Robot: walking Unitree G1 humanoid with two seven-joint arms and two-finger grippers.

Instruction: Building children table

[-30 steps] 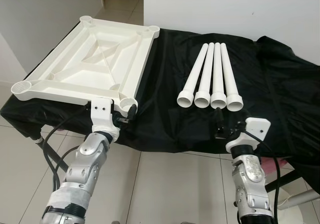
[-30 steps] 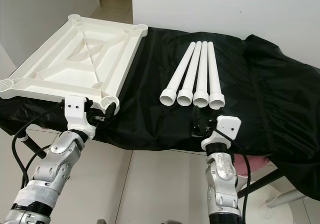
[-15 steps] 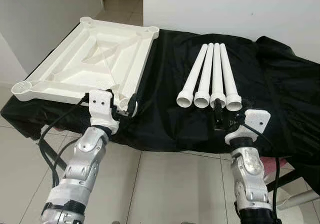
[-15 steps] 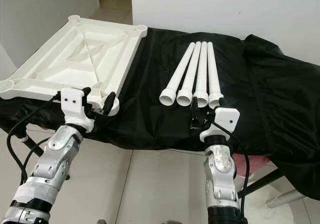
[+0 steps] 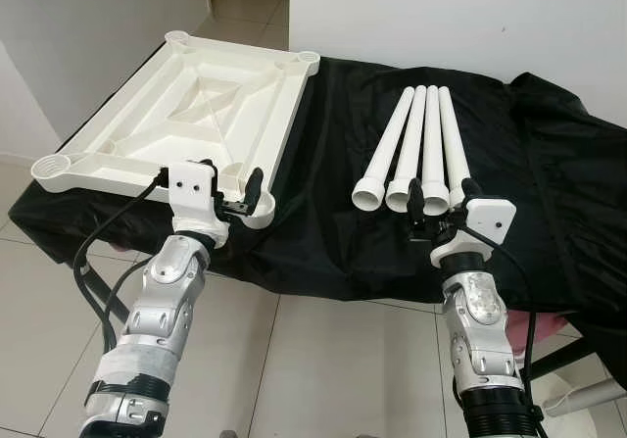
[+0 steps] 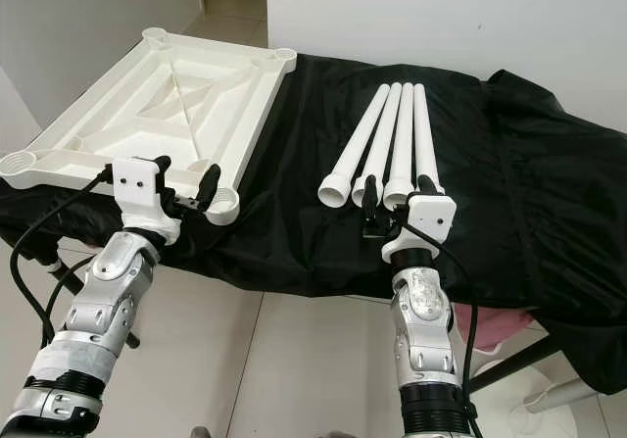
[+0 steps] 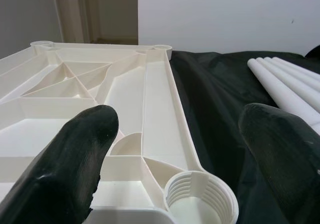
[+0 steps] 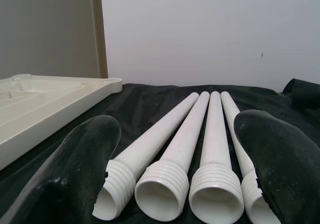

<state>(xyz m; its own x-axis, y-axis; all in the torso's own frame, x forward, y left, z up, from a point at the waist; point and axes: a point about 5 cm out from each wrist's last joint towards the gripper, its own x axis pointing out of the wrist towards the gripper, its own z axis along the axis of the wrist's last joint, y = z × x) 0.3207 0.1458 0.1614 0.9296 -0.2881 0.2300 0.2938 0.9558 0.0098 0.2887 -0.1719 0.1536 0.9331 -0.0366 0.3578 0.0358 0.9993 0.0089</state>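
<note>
Straight ahead of the right gripper (image 5: 438,203), jaws spread wide and empty, four legs (image 5: 423,149) lie lengthwise, threaded ends nearest. Left gripper (image 5: 227,185), likewise open, probably just faces the tabletop (image 5: 186,115) corner socket (image 7: 200,196).

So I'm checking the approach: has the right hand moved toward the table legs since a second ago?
Yes. The right hand has come forward and up to the threaded ends of the table legs; earlier it hung at the black cloth's front edge.

open lane beside the legs
bare black cloth (image 5: 318,154) separates four legs (image 5: 416,149) from the tabletop (image 5: 186,115); nothing stands there.
</note>
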